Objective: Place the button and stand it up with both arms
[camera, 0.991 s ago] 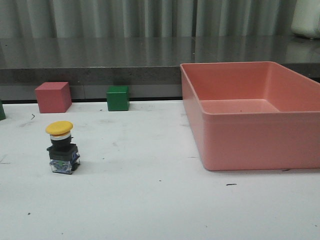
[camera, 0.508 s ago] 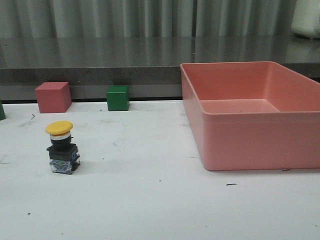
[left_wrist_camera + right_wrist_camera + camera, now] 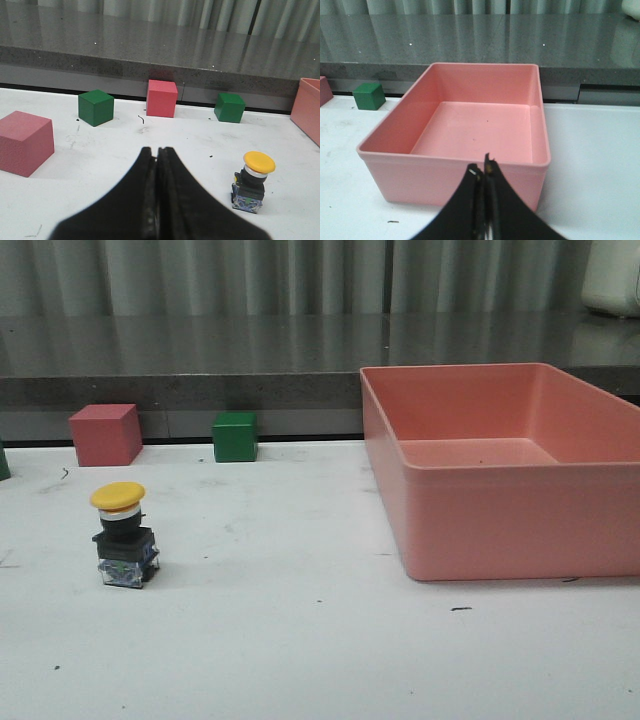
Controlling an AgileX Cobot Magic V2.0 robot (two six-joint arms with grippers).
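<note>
One upright yellow-capped button (image 3: 124,536)

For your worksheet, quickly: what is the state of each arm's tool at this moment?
Left tool: closed, holding nothing; the button stands apart on the table.
Right tool: closed, holding nothing, in front of the pink bin.

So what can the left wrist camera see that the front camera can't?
Only the left wrist view shows the left end effector, shut, a big pink cube and all of a second green cube. The front view shows more of the pink bin. Both show the button standing upright, the red cube and the green cube by the back ledge.
</note>
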